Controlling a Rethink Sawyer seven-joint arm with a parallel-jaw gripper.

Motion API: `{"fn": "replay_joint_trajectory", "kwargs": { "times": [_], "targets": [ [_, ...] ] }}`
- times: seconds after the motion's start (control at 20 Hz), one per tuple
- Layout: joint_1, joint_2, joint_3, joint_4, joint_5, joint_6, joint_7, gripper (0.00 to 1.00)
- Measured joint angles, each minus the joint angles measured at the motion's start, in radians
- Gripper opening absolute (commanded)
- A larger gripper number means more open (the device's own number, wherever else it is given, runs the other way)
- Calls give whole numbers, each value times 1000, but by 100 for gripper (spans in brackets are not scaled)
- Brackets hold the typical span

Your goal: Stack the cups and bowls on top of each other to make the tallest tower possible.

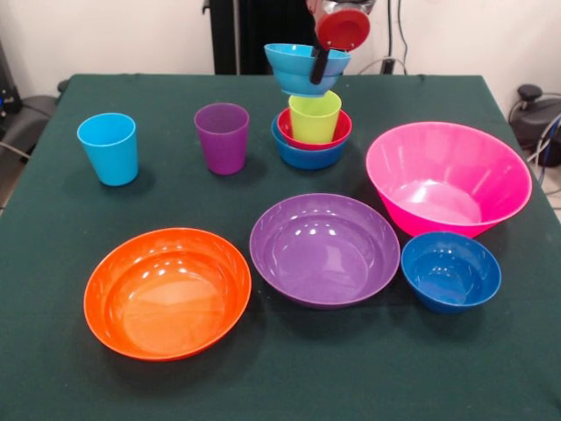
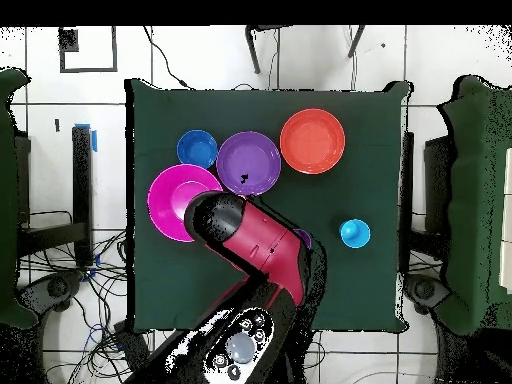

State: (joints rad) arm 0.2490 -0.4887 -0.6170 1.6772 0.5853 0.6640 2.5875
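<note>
My gripper [image 1: 321, 70] comes down at the back of the table, shut on the rim of the small cyan bowl [image 1: 302, 67], with one black finger inside the bowl. The bowl hangs slightly tilted right over the lime green cup [image 1: 315, 117]; I cannot tell whether they touch. The green cup stands in the red bowl [image 1: 342, 134], which sits in a blue bowl [image 1: 307, 156]. The purple cup [image 1: 222, 137] and light blue cup [image 1: 109, 147] stand to the left. In the overhead view the arm [image 2: 250, 240] hides the stack and gripper.
The big pink bowl [image 1: 447, 177] [image 2: 170, 200] is right of the stack. The wide purple bowl [image 1: 324, 249] [image 2: 248, 162], orange bowl [image 1: 166, 291] [image 2: 312, 141] and dark blue bowl [image 1: 450, 271] [image 2: 197, 149] lie along the front. The light blue cup also shows overhead [image 2: 354, 233].
</note>
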Motion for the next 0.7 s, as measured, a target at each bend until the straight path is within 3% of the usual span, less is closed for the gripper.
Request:
{"fn": "replay_joint_trajectory", "kwargs": {
  "times": [0.7],
  "targets": [
    [11,0,0,0,0,0,3,0]
  ]
}}
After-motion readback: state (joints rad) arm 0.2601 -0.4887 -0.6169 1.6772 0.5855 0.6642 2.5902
